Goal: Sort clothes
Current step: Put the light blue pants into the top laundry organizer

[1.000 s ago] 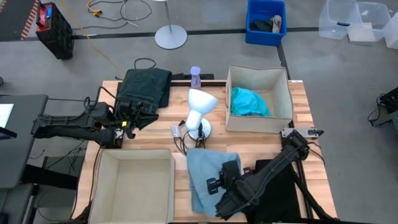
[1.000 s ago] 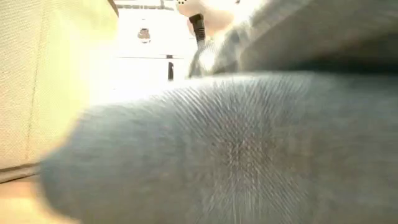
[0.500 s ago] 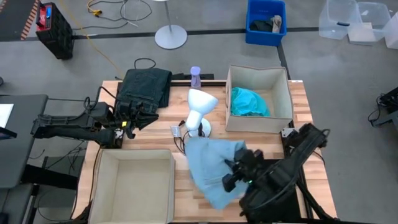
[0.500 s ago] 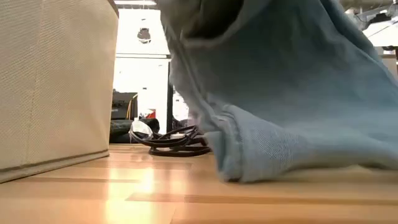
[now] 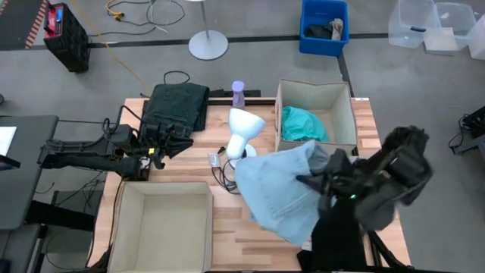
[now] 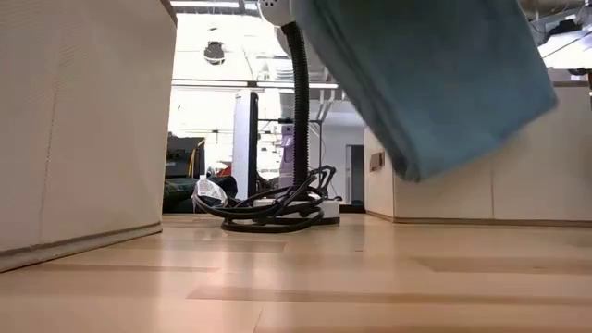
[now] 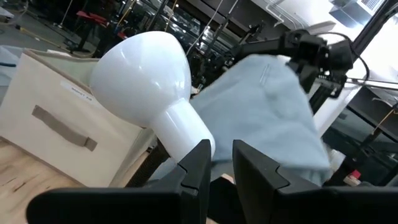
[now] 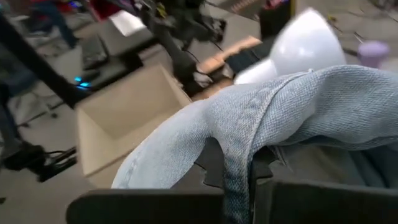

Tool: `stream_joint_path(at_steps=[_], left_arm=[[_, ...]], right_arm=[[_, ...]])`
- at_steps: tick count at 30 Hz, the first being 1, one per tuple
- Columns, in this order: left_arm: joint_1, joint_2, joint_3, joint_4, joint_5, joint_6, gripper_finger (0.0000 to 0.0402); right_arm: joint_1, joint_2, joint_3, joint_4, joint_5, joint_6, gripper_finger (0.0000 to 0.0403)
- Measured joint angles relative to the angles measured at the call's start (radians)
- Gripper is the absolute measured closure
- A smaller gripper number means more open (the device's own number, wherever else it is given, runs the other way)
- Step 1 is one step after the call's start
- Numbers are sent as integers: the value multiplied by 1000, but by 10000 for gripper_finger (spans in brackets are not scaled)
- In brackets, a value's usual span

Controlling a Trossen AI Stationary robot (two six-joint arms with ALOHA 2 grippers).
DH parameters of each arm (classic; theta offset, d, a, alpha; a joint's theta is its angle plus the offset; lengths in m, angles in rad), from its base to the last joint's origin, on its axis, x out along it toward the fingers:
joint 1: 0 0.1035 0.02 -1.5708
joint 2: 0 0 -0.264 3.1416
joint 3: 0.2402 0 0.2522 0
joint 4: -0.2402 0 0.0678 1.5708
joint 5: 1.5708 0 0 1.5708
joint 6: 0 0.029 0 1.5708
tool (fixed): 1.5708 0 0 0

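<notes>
Right of centre in the overhead frame, the right gripper point(image 5: 327, 180) is clamped on the light blue jeans point(image 5: 284, 189), which hang clear of the wooden table point(image 5: 220, 220); from table height their lower edge point(image 6: 435, 83) floats free above the boards, with open bare wood beneath and toward the front edge. The denim is soft and rumpled, a stitched seam running across it in the right wrist view point(image 8: 249, 124). Just left of the jeans stands a smooth white lamp point(image 5: 244, 130) with a rounded head, its black cable point(image 6: 268, 199) coiled at the base. Behind the jeans, at upper right of the table, an open beige fabric box point(image 5: 353, 121) holds the crumpled teal shirt point(image 5: 301, 123); a second beige box point(image 5: 121, 227) sits at the lower left corner. Dark green trousers point(image 5: 178, 105) lie folded at the upper left corner, and the left gripper point(image 5: 165, 140) rests just below them, its fingers a little apart around nothing. A black garment point(image 5: 341, 239) lies at the lower right, under the raised arm. A small label on the box in the left wrist view point(image 7: 78, 91) is too small to read.
</notes>
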Motion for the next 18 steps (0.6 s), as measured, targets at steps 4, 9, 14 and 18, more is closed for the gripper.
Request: stream_joint_path(at_steps=[4,9,14,18], left_arm=[[0,0,0,0,-2,-1,340],[0,0,0,0,-30,-2,340],[0,0,0,1,-50,-1,340],[0,0,0,1,-56,-3,340]], right_arm=[[39,-54,0,59,89,-116,389],[94,-91,0,169,320,-297,389],[124,-94,0,357,521,-561,389],[105,-96,0,526,591,-798,389]])
